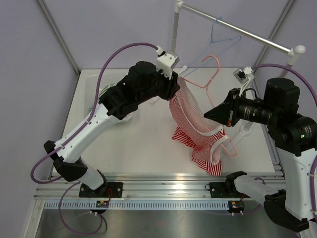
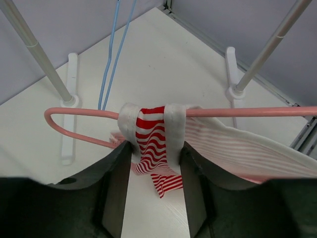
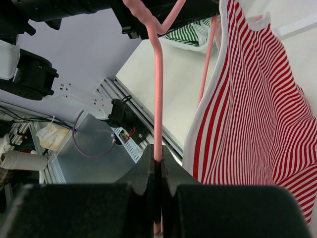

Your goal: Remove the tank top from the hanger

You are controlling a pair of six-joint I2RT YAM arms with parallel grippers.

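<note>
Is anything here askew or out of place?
The pink wire hanger is off the metal rail, held tilted by the right hand. The red-and-white striped tank top hangs lopsided, one strap bunched inside the left hand.

Rack poles, blue hanger stand close behind pink hanger.

From up here I see my left arm reach across the white table. The left gripper is at the top of the red and white tank top, but its fingers are hidden from me. The tank top hangs from the pink hanger, and its bottom hangs above the table. My right gripper touches the hanger's wire beside the cloth. A blue hanger hangs on the rail at the back.
</note>
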